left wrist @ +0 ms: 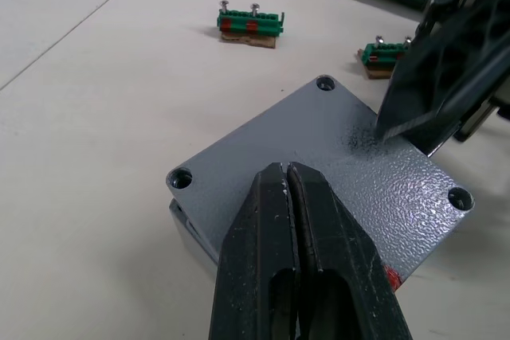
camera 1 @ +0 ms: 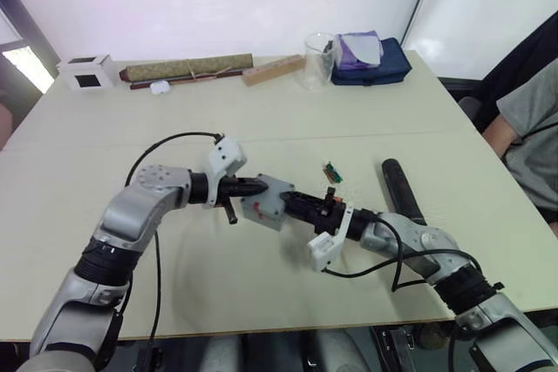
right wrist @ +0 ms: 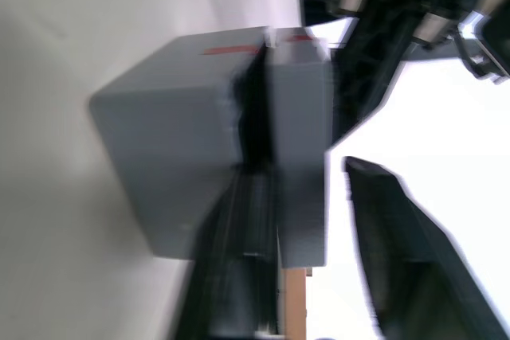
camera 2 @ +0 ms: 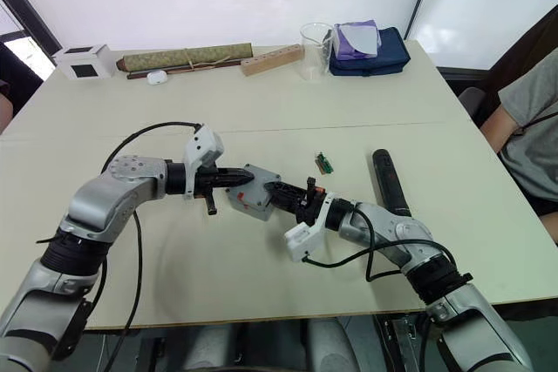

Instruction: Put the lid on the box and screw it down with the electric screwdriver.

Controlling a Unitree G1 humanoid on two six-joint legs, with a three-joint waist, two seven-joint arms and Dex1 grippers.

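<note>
The lid (left wrist: 335, 165) lies flat on the box (camera 1: 264, 208), its screw holes at the corners, near the middle of the table (camera 1: 288, 111). The left gripper (left wrist: 291, 177) has its two fingers pressed together with nothing between them, the tips resting on top of the lid. The right gripper (camera 1: 301, 204) meets the box from the opposite side; one finger (left wrist: 434, 77) hovers above the lid's top just ahead of the left tips, while another runs along the box's side, so the jaws are parted around the box and lid. The electric screwdriver (camera 1: 399, 187) lies on the table behind the right gripper, well apart from both jaws. Two small green terminal blocks (left wrist: 250, 24) sit beyond the box.
</note>
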